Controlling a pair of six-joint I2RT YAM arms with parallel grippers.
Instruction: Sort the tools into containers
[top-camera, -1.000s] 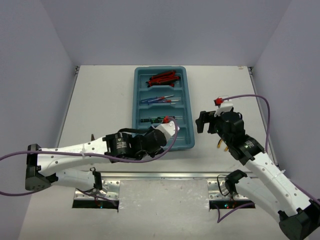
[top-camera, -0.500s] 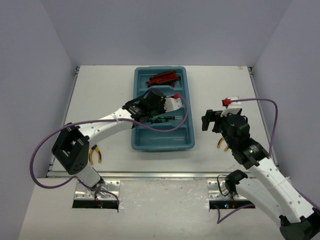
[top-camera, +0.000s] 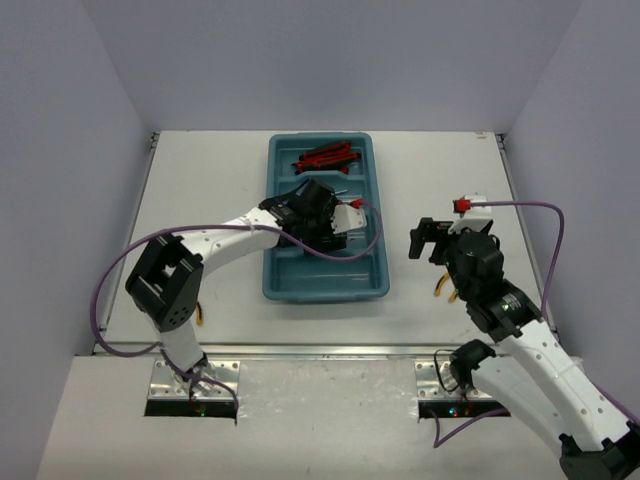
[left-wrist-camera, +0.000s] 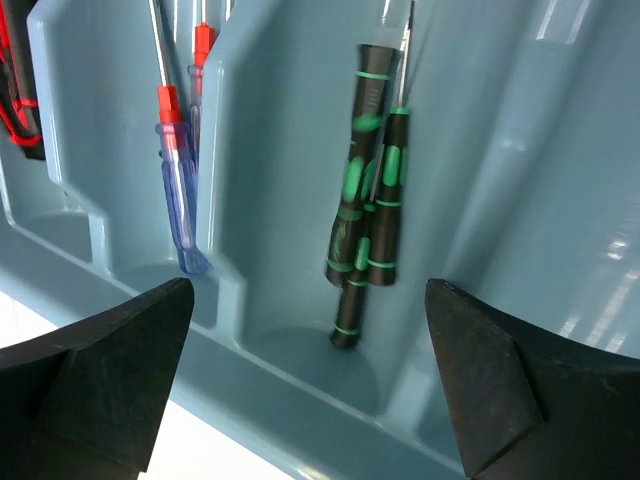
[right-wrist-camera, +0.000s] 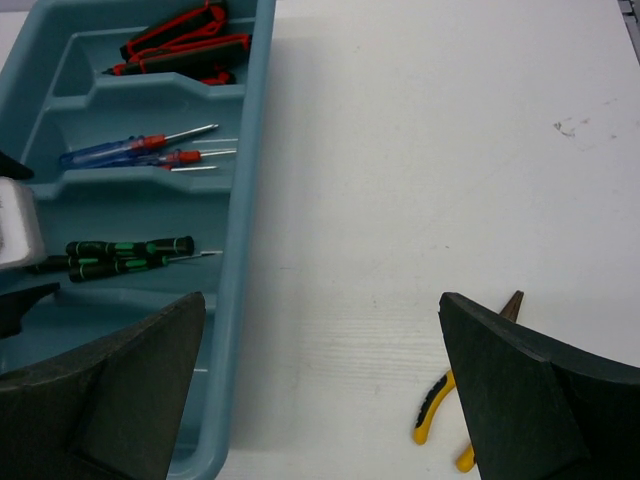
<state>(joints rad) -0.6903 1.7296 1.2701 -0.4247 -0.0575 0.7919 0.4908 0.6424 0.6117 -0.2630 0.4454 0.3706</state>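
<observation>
Teal tray (right-wrist-camera: 250, 180) lies below the left gripper (left-wrist-camera: 308, 300), its fingers spread and empty; black-green screwdrivers (left-wrist-camera: 365, 200) rest in a compartment between and beyond them. Right gripper (right-wrist-camera: 322, 310) gapes wide, pliers (right-wrist-camera: 437, 405) beside its right finger.

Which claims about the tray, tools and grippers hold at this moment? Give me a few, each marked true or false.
1. The black-green screwdrivers share a compartment with the blue-handled screwdriver. False: a divider separates them.
2. The left gripper is open and holds nothing. True.
3. Yellow-handled pliers lie on the table, outside the tray. True.
4. The right gripper is shut on the pliers. False: it is open, above the table.
5. The red-black utility knives lie in the tray's end compartment. True.
</observation>
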